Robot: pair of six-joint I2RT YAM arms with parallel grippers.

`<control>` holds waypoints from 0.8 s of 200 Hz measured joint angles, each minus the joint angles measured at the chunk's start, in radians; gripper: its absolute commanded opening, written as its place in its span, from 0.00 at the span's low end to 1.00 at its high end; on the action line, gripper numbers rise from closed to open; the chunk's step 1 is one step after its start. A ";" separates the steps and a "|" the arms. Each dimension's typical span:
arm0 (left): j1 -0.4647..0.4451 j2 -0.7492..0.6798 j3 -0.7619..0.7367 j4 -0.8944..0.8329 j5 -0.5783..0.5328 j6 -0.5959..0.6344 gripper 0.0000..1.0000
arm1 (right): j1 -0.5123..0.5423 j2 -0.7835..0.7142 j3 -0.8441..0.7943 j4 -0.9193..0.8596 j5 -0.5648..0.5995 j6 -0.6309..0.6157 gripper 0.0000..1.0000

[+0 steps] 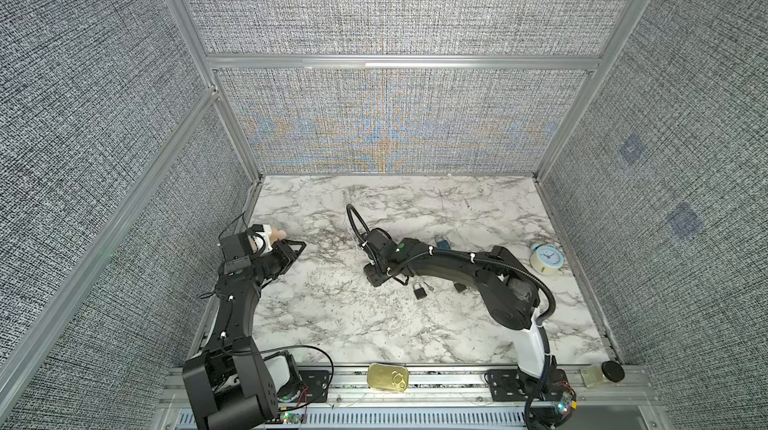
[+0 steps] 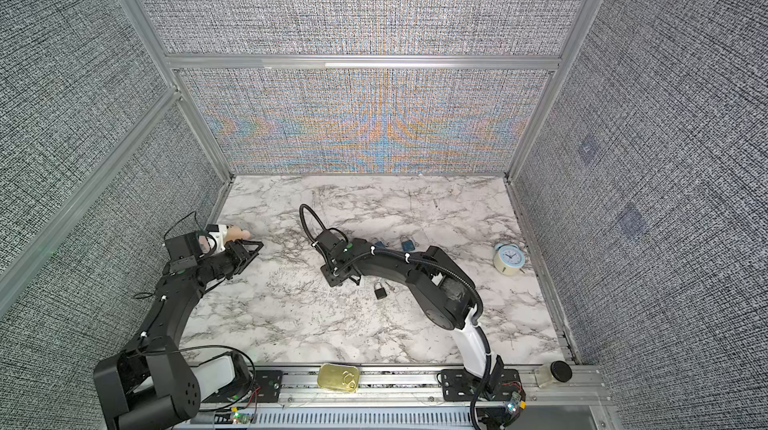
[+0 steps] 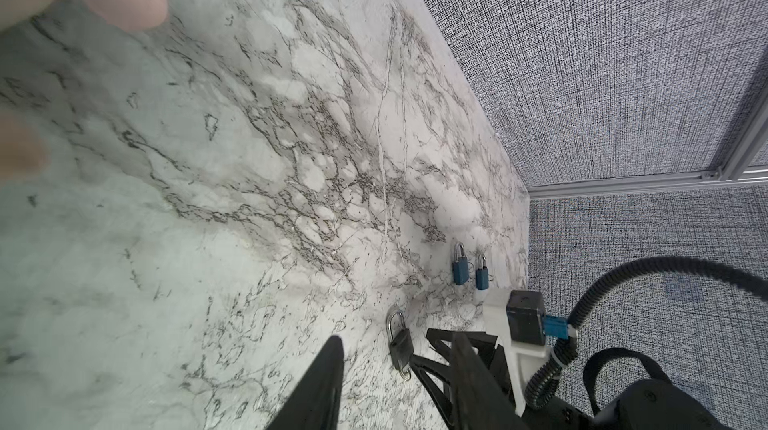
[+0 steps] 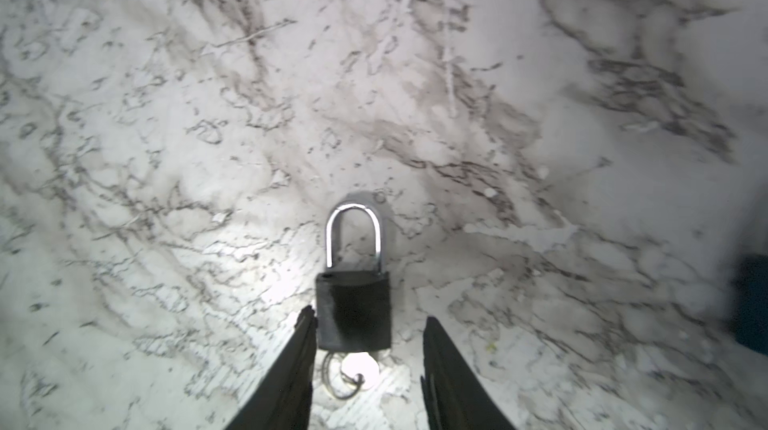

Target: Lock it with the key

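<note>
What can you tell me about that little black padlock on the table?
The black padlock is small, with a dull dark square body and a shiny silver shackle. It lies flat on the marble table, with a silver key on a wire ring at its base. The robot's right fingers stand open on either side of the body; one looks close to touching, the other is clear.

Key partly behind black padlock, overexposed blur.

Counting at least two black padlocks, two blue padlocks, one key (any others too small to tell), one alarm clock, one tin, one jar.
</note>
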 measured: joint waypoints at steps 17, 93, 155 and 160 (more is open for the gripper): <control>-0.001 0.001 -0.003 0.000 -0.004 0.006 0.44 | 0.002 0.014 0.013 -0.010 -0.010 -0.014 0.41; -0.104 0.048 -0.001 -0.039 -0.028 0.068 0.44 | 0.001 0.061 0.035 -0.042 -0.028 -0.038 0.37; -0.225 0.108 -0.016 -0.043 -0.064 0.087 0.44 | 0.002 0.068 0.048 -0.053 -0.016 -0.044 0.29; -0.235 0.114 -0.020 -0.043 -0.067 0.084 0.44 | 0.002 0.068 0.048 -0.053 -0.016 -0.045 0.28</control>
